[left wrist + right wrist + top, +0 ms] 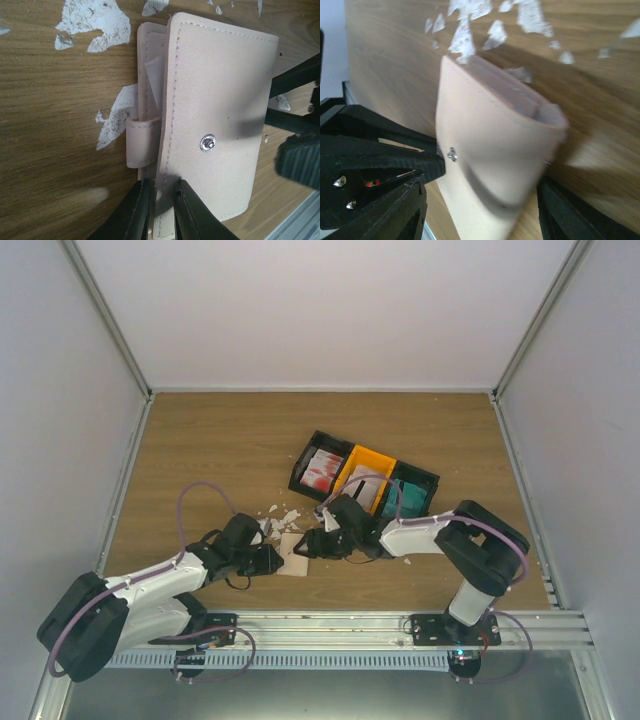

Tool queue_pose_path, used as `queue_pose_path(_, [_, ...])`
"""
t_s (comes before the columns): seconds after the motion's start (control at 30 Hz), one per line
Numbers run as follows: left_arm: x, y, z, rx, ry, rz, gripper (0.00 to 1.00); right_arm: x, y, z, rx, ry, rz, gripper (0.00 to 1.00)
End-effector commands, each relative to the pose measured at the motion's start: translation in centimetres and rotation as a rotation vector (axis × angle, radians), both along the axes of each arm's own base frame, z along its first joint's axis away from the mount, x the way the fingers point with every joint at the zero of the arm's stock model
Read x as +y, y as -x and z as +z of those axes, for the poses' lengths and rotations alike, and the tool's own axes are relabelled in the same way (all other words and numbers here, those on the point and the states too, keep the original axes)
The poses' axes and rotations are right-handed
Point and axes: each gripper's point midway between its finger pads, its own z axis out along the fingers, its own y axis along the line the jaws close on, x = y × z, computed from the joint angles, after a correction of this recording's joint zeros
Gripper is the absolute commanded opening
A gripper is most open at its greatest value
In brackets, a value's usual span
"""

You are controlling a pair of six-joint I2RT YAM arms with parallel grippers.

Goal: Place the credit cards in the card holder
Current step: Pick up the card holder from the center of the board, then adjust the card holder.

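Note:
The beige card holder (pixel 293 553) lies on the wooden table between my two grippers, its top flap lifted a little. In the left wrist view the card holder (pixel 220 100) shows its metal snap, and my left gripper (pixel 161 207) is shut on the flap's near edge. My right gripper (pixel 482 187) is open, one finger on each side of the blurred card holder (pixel 490 135). The credit cards sit in the tray's bins: white-and-red ones (pixel 320 471), pale ones (pixel 366 490) and teal ones (pixel 405 496). No card is in either gripper.
The black-and-orange three-bin tray (pixel 348 454) stands just behind the right gripper (pixel 312 543). White scraps (pixel 280 515) are scattered on the wood beside the holder. A metal rail (pixel 400 625) runs along the table's near edge. White walls enclose the table.

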Motion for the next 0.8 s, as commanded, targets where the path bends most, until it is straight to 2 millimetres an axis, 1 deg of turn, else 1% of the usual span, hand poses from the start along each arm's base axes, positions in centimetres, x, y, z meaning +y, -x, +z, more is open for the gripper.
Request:
queue_pose_path(0.0, [1.5, 0.3, -1.7, 0.018, -0.061, 0.046, 0.17, 2.4, 0.8, 0.4, -0.009, -0.09, 0.084, 0.6])
queue_pose_path(0.07, [1.5, 0.4, -1.7, 0.02, -0.055, 0.045, 0.17, 3.0, 0.9, 0.8, -0.02, -0.135, 0.097, 0.56])
queue_pose_path(0.13, [1.3, 0.4, -1.6, 0.016, -0.042, 0.039, 0.17, 3.3, 1.0, 1.3, -0.04, -0.175, 0.111, 0.49])
queue_pose_path(0.23, [0.8, 0.2, -1.1, 0.0, -0.015, 0.027, 0.17, 3.3, 0.8, 1.6, -0.08, -0.179, 0.127, 0.32])
queue_pose_path(0.27, [0.7, 0.1, -0.7, -0.011, -0.005, 0.023, 0.17, 3.2, 0.8, 1.5, -0.096, -0.166, 0.137, 0.25])
queue_pose_path(0.33, [0.2, -0.4, 0.4, -0.041, 0.014, 0.011, 0.18, 2.8, 0.5, 1.3, -0.132, -0.12, 0.164, 0.11])
queue_pose_path(0.37, [0.0, -0.7, 1.1, -0.062, 0.023, 0.003, 0.19, 2.6, 0.3, 1.3, -0.159, -0.093, 0.184, 0.06])
queue_pose_path(0.4, [-0.1, -1.0, 2.0, -0.085, 0.027, -0.002, 0.22, 2.2, 0.1, 1.3, -0.182, -0.054, 0.202, 0.03])
queue_pose_path(0.43, [-0.3, -1.5, 3.1, -0.113, 0.03, -0.007, 0.27, 1.9, -0.2, 1.5, -0.214, -0.02, 0.231, 0.01])
queue_pose_path(0.47, [-0.2, -1.7, 4.2, -0.139, 0.021, -0.017, 0.32, 1.6, -0.4, 1.9, -0.251, 0.011, 0.266, 0.01])
queue_pose_path(0.5, [-0.3, -2.3, 5.8, -0.179, 0.016, -0.02, 0.38, 1.2, -0.4, 2.1, -0.28, 0.052, 0.308, 0.01])
queue_pose_path(0.53, [-0.2, -2.8, 7.3, -0.216, 0.007, -0.022, 0.44, 0.9, -0.5, 2.7, -0.318, 0.086, 0.352, 0.01])
queue_pose_path(0.67, [-0.1, -4.5, 14.8, -0.397, -0.008, -0.047, 0.67, -0.5, -0.9, 5.1, -0.466, 0.195, 0.504, 0.01])
queue_pose_path(0.7, [-0.1, -4.7, 16.3, -0.434, -0.01, -0.063, 0.7, -0.7, -0.9, 5.9, -0.502, 0.205, 0.537, 0.0])
queue_pose_path(0.77, [-0.1, -4.9, 18.4, -0.488, -0.022, -0.089, 0.76, -0.9, -0.6, 7.7, -0.575, 0.191, 0.605, 0.0])
